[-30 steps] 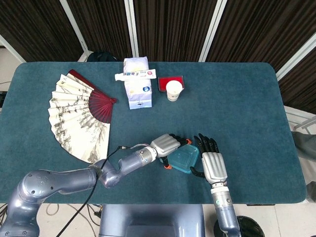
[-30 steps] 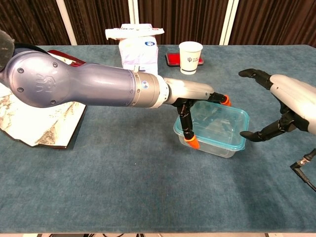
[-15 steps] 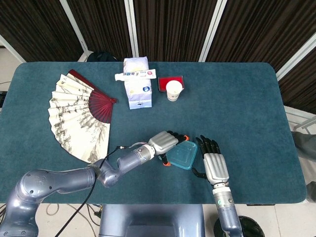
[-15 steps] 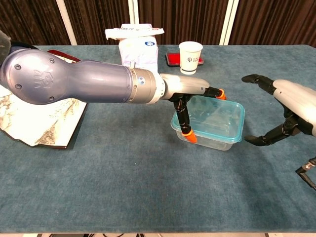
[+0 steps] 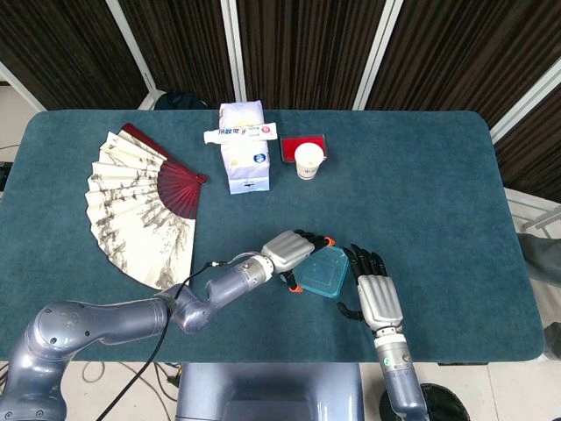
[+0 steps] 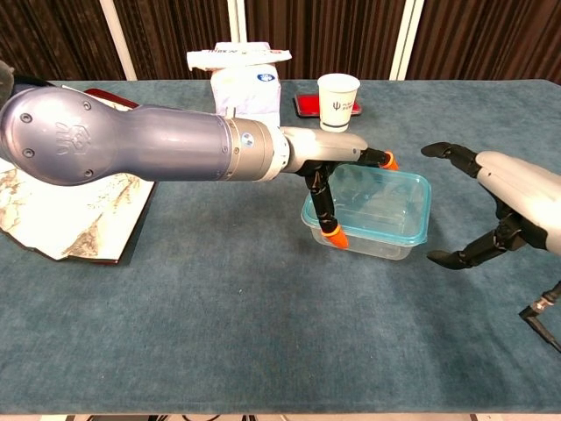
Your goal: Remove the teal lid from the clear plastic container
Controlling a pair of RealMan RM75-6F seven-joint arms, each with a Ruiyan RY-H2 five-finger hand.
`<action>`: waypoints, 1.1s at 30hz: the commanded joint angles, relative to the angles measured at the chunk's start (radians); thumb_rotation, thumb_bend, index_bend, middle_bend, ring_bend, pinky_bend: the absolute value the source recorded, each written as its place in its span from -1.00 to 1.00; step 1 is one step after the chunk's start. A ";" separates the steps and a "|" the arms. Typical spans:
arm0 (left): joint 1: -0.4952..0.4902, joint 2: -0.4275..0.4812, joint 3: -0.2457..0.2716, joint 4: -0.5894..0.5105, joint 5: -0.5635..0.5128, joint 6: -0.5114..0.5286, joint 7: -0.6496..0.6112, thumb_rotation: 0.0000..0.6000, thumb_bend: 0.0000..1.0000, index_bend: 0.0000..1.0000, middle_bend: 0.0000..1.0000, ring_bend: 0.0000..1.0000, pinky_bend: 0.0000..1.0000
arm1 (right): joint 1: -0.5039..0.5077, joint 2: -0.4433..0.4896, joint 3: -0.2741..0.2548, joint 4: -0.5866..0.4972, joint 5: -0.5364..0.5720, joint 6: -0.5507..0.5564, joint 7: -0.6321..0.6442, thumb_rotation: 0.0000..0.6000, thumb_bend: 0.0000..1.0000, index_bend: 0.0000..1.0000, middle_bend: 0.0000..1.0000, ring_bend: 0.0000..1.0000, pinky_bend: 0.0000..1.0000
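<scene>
Since a second ago the clear plastic container (image 6: 372,219) is seen shifted a little toward nine o'clock on the table (image 5: 421,175), and the right hand (image 6: 504,206) is drawn back from its edge, where a fingertip was touching the rim before. The left hand (image 6: 337,171) is held over the container's nine o'clock side, its orange-tipped fingers (image 6: 332,232) laid down against the near wall and across the top; whether the container is truly gripped or only steadied cannot be told. The right hand is spread wide, nothing is held in it, and it is kept just beside the container at three o'clock, apart from it.

The teal lid (image 5: 323,273) is still seated on the container, which lies near the front edge of the table, at about six o'clock from the paper cup (image 5: 308,160). The step in hand is judged to be the bracing of the container, with the lifting of the lid not yet begun.

For the next move, the right hand would need to be brought back to the lid's three o'clock edge, a fingertip hooked beneath the teal rim, and the lid peeled upward while the container is kept pinned by the left hand.
</scene>
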 commanded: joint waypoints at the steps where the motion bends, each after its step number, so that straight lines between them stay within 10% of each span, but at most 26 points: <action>1: -0.001 -0.002 -0.002 -0.002 -0.005 -0.001 0.000 1.00 -0.40 -0.54 -0.49 -0.53 -0.16 | 0.002 -0.003 0.000 0.001 0.000 -0.002 0.007 1.00 -0.40 -1.00 -1.00 -1.00 -1.00; 33: -0.004 -0.018 0.004 -0.008 -0.016 0.009 0.015 1.00 -0.40 -0.52 -0.50 -0.53 -0.16 | -0.002 -0.019 0.009 -0.008 0.029 0.007 0.069 1.00 -0.40 -1.00 -1.00 -1.00 -1.00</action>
